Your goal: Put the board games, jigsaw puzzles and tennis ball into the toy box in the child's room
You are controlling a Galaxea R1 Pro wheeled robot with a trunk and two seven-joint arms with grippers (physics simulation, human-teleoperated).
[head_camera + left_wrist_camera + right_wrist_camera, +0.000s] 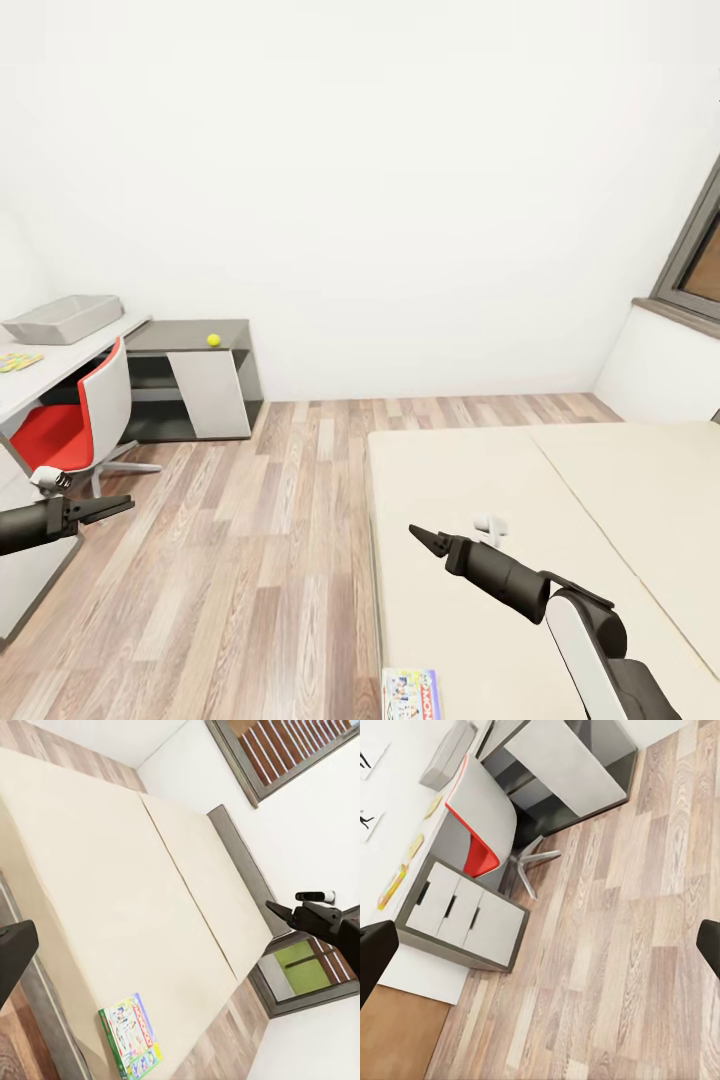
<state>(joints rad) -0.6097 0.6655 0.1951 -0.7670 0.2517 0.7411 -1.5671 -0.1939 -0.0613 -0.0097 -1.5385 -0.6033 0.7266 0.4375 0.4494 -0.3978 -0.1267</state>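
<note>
While both end effectors hang empty | left [128, 503] spread wide open | right [414, 531] likewise | colourful flat game box [411, 694] on cream bed [560, 500]

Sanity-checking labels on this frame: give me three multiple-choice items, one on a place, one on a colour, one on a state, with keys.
1. Where is the tennis ball?
A. On the dark grey corner section of the desk
B. On the bed
C. Inside the toy box

2. What colour is the chair seat?
A. Blue
B. Red
C. Green

3. What is the right gripper holding?
A. A board game
B. The ball
C. Nothing

Key:
1 A: the tennis ball sits on the dark grey corner section, apart from the toy box.
2 B: the chair has a red seat in a white shell.
3 C: the right gripper hangs empty over the bed; the board game lies untouched near the mattress edge.
</note>
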